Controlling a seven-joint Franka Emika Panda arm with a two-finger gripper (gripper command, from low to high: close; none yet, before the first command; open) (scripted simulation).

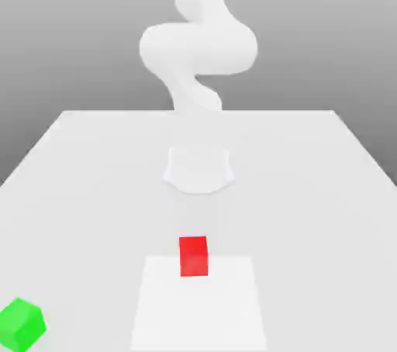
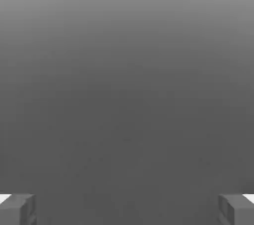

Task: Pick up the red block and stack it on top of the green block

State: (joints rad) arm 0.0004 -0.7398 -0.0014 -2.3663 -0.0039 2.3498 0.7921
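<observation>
In the exterior view, the small, plain bright-red cube with matte faces (image 1: pixel 194 257) sits on the pale, smooth bench (image 1: pixel 85 226), just below the centre of the view, toward six o'clock. It overlaps the far edge of a flat, brighter white rectangular patch (image 1: pixel 198 312), which spreads from it toward six o'clock. The small, plain bright-green cube with matte faces (image 1: pixel 22 326) is well apart from the red one, at about eight o'clock from it, near the exterior view's left edge; it is turned so that a corner points toward the camera. Toward twelve o'clock from the red cube, beyond the white patch, stands the smooth white robot arm (image 1: pixel 198 48), its upper links bent above the bench. In the hand view, the end effector (image 2: pixel 127 210) has its two grey fingers (image 2: pixel 14 211) spread wide apart, with nothing held between them.
</observation>
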